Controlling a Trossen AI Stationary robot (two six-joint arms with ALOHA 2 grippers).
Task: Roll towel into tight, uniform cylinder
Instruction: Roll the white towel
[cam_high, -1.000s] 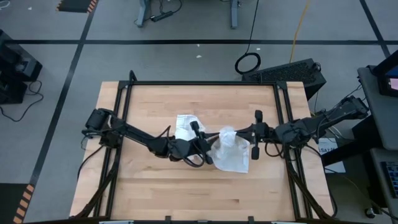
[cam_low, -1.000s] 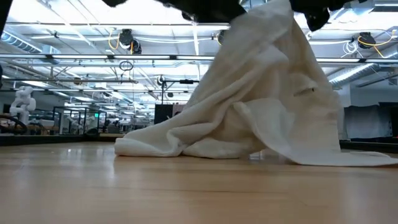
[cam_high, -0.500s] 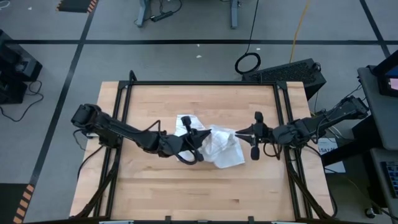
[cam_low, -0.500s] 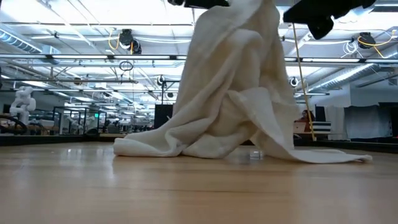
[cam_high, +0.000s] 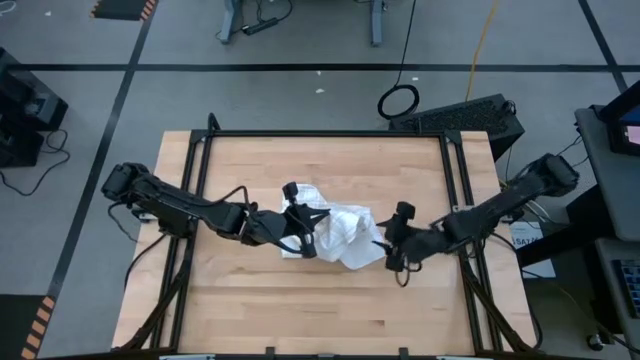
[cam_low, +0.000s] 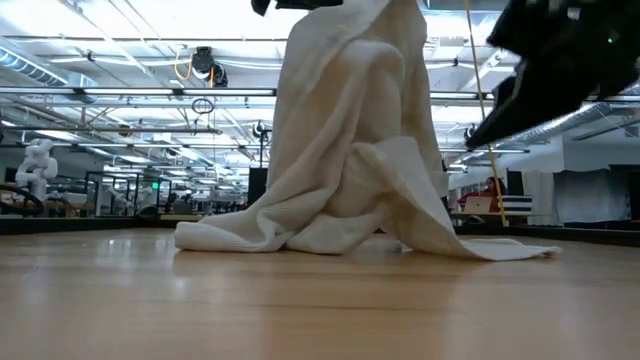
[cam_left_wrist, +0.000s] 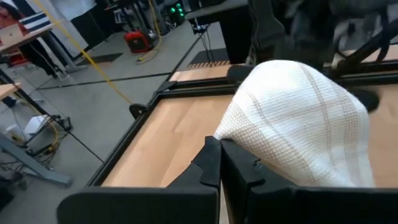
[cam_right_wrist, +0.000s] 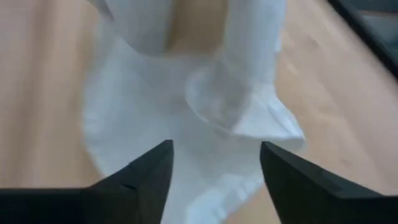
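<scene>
Above the table's middle, left gripper (cam_high: 305, 215) pinches the towel (cam_high: 345, 235) up (bunched), right gripper (cam_right_wrist: 214, 165) spread, empty.

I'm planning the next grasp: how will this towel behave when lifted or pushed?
Probably floppy: the towel, pinched by the left hand, hangs in loose folds. Likely light, since one pinch holds it up. Pushed, it would probably bunch, not slide; it already lies crumpled on the table.

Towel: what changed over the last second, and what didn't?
The right gripper let go of the thin white checked cloth towel, opened, and dropped toward the table's near side. The left gripper stayed shut on the towel, carrying its lifted peak leftward. The towel's lower folds still rest on the wooden table.
</scene>
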